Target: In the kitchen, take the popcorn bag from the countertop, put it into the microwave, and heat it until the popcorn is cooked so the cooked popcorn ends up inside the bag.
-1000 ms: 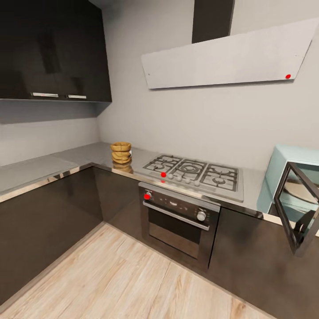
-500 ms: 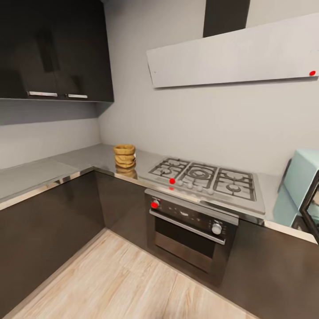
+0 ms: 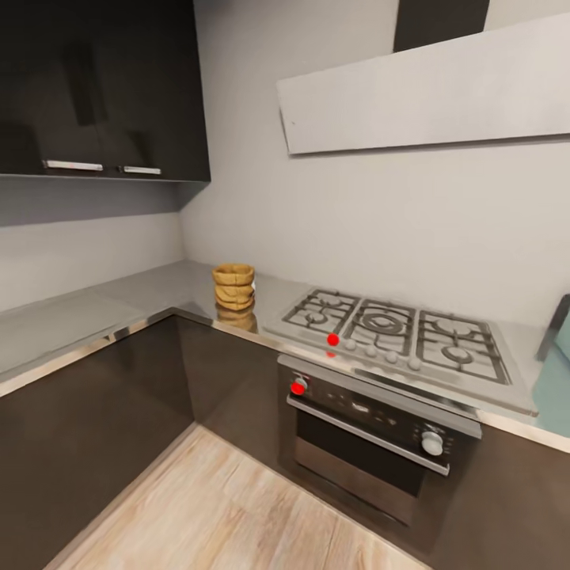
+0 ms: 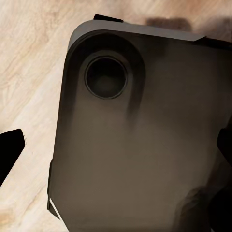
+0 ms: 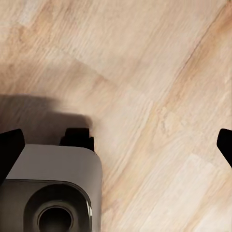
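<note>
Popcorn bag [image 3: 234, 286]: squat mustard-tan wrinkled sack with rolled rim, standing upright on the grey steel countertop [image 3: 103, 305], near its front edge beside the inner corner. Microwave [image 3: 564, 339]: mint-blue sliver showing at the countertop's far right end.

This is a home kitchen — a gas hob [image 3: 404, 332] with grey grates is set in a steel countertop [image 3: 95, 313], with a black oven [image 3: 372, 435] built in beneath it at about 5 o'clock. A white slanted hood [image 3: 427, 91] hangs at 1 o'clock, dark glossy wall cabinets [image 3: 99, 87] at 10 o'clock, and pale wood floor [image 3: 222, 507] runs along the base units — grey walls behind.
</note>
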